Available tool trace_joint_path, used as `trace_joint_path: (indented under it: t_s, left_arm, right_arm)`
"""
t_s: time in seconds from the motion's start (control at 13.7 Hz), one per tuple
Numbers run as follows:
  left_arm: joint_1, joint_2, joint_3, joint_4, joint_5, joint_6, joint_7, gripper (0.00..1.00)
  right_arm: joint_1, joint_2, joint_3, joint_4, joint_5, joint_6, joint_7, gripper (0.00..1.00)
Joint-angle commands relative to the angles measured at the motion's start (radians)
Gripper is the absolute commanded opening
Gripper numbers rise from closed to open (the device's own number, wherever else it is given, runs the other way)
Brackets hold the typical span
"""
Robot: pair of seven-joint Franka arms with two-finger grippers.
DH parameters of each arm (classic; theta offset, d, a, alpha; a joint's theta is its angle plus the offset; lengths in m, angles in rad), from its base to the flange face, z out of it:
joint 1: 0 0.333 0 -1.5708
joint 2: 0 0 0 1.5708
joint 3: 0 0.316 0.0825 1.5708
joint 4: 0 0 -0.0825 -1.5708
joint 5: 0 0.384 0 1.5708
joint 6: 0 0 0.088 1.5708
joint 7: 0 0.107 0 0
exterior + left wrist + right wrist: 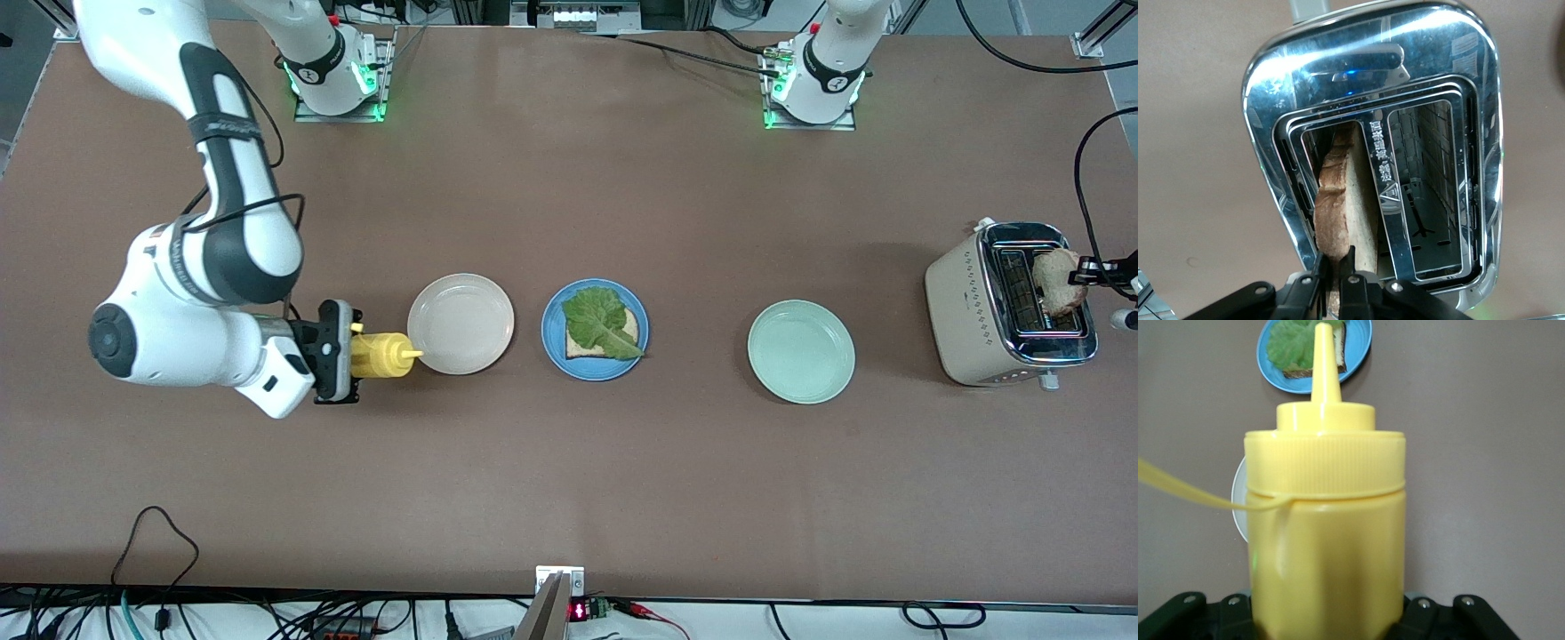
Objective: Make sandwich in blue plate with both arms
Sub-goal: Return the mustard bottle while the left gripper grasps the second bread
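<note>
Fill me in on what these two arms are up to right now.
A sandwich is half built: one bread slice with a lettuce leaf on top lies on the blue plate. The left gripper is shut on a second bread slice standing in the toaster slot at the left arm's end of the table. The right gripper is shut on a yellow squeeze bottle, tipped sideways with its nozzle over the rim of the cream plate. The mint-green plate holds nothing.

Surface finishes noted.
Toaster (1371,153) top is seen as mirror-polished chrome; yellow bottle (1326,533) as smooth glossy plastic; table (569,462) as matt brown.
</note>
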Motion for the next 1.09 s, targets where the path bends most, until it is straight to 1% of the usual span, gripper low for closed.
trace_joint_path:
  t_s: [0.0, 0.07, 0.22, 0.29, 0.44, 0.65, 0.8, 0.87, 1.02]
  left_arm:
    - [0.009, -0.026, -0.019, 0.003, -0.008, -0.003, 0.029, 0.01]
    - [0.006, -0.044, -0.033, 0.009, -0.006, -0.015, 0.029, 0.01]
    - [0.006, -0.066, -0.073, 0.059, -0.005, -0.108, 0.021, 0.01]
    - [0.006, -0.069, -0.105, 0.131, -0.002, -0.216, 0.026, 0.01]
    - [0.006, -0.069, -0.171, 0.199, -0.002, -0.298, 0.014, 0.01]
    - [-0.002, -0.069, -0.287, 0.247, -0.002, -0.322, -0.023, 0.01]
    - [-0.013, -0.063, -0.373, 0.245, -0.008, -0.322, -0.087, 0.01]
    - [-0.035, -0.058, -0.41, 0.245, -0.009, -0.322, -0.145, 0.01]
    - [-0.136, -0.035, -0.426, 0.247, -0.028, -0.319, -0.296, 0.01]
  right_arm:
    - [-0.053, -0.025, 0.018, -0.055, 0.078, -0.013, -0.09, 0.0]
    - [-0.07, -0.024, 0.018, -0.069, 0.098, -0.016, -0.117, 0.0]
    - [-0.101, -0.013, 0.018, -0.083, 0.15, -0.033, -0.176, 0.0]
    - [-0.133, 0.001, 0.018, -0.097, 0.198, -0.057, -0.217, 0.0]
    - [-0.16, 0.018, 0.018, -0.109, 0.241, -0.077, -0.272, 0.0]
    - [-0.193, 0.036, 0.018, -0.132, 0.322, -0.109, -0.329, 0.0]
    - [-0.208, 0.052, 0.018, -0.144, 0.365, -0.132, -0.364, 0.0]
    - [-0.216, 0.059, 0.018, -0.153, 0.391, -0.139, -0.389, 0.0]
    - [-0.231, 0.059, 0.018, -0.187, 0.445, -0.142, -0.443, 0.0]
